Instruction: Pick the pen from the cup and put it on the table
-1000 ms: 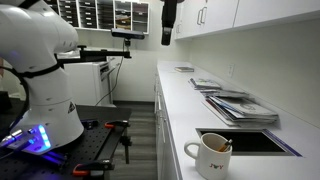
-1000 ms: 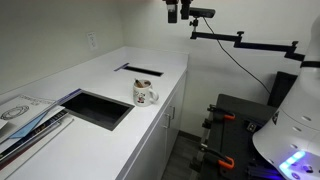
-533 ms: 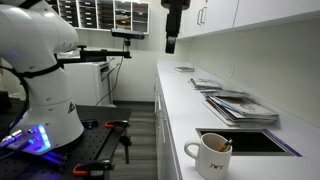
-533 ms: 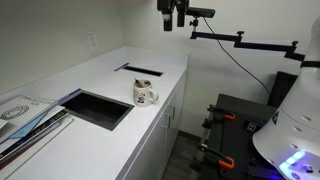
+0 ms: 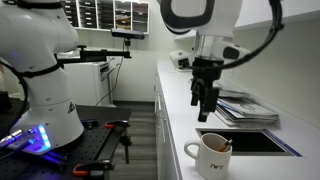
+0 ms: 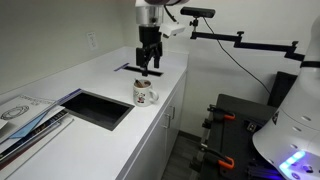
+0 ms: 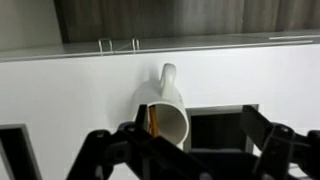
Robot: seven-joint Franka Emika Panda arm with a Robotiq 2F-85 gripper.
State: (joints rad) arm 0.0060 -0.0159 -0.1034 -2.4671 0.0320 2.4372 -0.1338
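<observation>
The white cup stands on the white table [image 5: 175,110] near its front edge, next to the dark sink, in both exterior views [image 5: 210,155] [image 6: 145,93]. In the wrist view the cup [image 7: 168,112] lies centred, handle pointing away. The pen [image 7: 155,122] is a thin stick leaning inside the cup; its tip shows at the rim in an exterior view [image 5: 227,146]. My gripper [image 5: 205,106] [image 6: 147,66] hangs open and empty above the cup, not touching it. In the wrist view the gripper [image 7: 190,160] has its fingers [image 7: 100,150] spread wide on either side of the cup.
The dark recessed sink [image 5: 255,142] [image 6: 98,108] is right beside the cup. A stack of papers and magazines [image 5: 238,105] [image 6: 25,110] lies beyond the sink. A small flat item [image 6: 140,70] lies further along the counter. Wall cabinets hang above.
The arm has swung down from the top of the picture to just above the cup. The cup and the pen have not moved.
</observation>
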